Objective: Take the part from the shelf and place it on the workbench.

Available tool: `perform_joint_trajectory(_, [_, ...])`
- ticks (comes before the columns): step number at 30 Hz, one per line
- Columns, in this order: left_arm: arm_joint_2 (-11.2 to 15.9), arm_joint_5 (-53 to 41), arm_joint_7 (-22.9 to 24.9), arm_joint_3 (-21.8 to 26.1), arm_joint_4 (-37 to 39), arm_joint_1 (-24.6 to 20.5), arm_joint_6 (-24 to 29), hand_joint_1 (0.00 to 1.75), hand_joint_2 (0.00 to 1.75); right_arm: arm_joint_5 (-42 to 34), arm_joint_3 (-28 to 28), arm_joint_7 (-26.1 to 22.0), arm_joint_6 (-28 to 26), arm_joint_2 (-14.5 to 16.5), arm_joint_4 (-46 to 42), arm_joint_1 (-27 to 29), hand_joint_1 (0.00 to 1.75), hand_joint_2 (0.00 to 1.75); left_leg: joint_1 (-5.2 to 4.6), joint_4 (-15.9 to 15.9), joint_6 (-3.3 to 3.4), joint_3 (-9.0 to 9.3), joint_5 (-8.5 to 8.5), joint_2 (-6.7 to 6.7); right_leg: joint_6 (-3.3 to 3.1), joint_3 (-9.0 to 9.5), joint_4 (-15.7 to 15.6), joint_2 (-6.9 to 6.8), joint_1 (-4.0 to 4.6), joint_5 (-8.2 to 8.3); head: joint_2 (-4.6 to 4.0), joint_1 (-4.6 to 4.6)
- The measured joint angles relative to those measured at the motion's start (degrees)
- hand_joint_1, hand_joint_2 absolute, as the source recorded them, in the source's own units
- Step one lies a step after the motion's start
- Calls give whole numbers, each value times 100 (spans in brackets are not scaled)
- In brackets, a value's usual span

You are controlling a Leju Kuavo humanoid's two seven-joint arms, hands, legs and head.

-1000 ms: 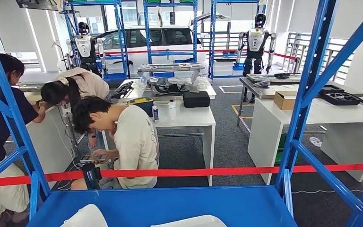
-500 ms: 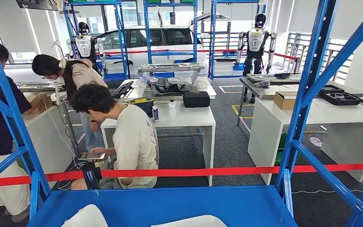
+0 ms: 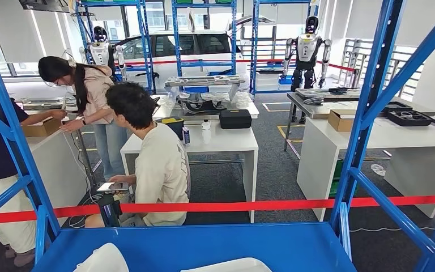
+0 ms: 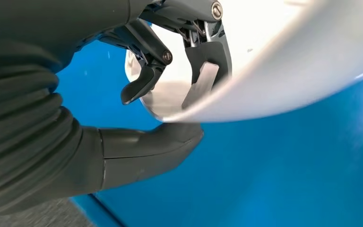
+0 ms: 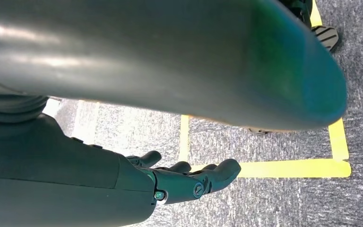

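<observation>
Your left hand [image 4: 170, 94] is on the part [image 4: 283, 71], a white curved shell lying on the blue shelf [image 4: 274, 179]: the thumb sits under its rim and the dark fingers [image 4: 142, 85] curl over the edge, so the hand grips it. In the head view you see the part [image 3: 103, 259] low at the front of the shelf [image 3: 204, 243], with a second white piece [image 3: 232, 265] just beside it to the right. Your right hand [image 5: 189, 182] hangs over grey carpet marked with yellow tape [image 5: 293, 168], its fingers stretched out, slightly apart and holding nothing. Beyond the shelf a red tape [image 3: 249, 205] runs across. Behind it a person [image 3: 158, 164] crouches with a phone beside a white surface [image 3: 226, 141] that carries a black case [image 3: 235, 118]. Two more people stand at the left near a cardboard box [image 3: 41, 127]. Another white surface [image 3: 396, 136] stands at the right.
</observation>
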Motion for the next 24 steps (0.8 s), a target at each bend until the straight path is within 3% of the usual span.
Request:
perform_joint_trajectory(5, [269, 92, 189, 595, -929, -131, 223, 175, 175, -3, -4, -64, 0, -18, 0, 14, 0, 0, 2, 1, -4, -16, 8, 5, 0, -17, 2, 9, 4, 6, 0, 0])
perform_joint_trajectory(10, [602, 192, 128, 1370, -1881, -234, -67, 175, 175, 19, -5, -95, 0, -23, 0, 26, 0, 0, 2, 0, -6, -18, 5, 6, 1, -18, 2, 12, 4, 4, 0, 0])
perform_joint_trajectory(15, [859, 124, -81, 1717, -2471, -175, -200, 175, 175, 24, -5, -95, 0, -23, 0, 21, 0, 0, 5, 0, -4, -19, 2, 6, -2, -20, 1, 9, 7, -1, 0, 0])
perform_joint_trajectory(19, [835, -57, -326, 1854, -2803, -142, -20, 175, 175, -13, -21, -109, 0, -23, 0, 14, 0, 0, 5, 0, -3, -19, 1, 4, 0, -23, 0, 7, 3, -2, 0, 0])
perform_joint_trajectory(24, [558, -134, -600, 1935, -3092, 11, 270, 175, 175, -66, -98, -150, 0, -23, 0, 11, 0, 0, 2, 3, -2, -20, 1, 5, 4, -21, -1, 8, -3, 2, 0, -1])
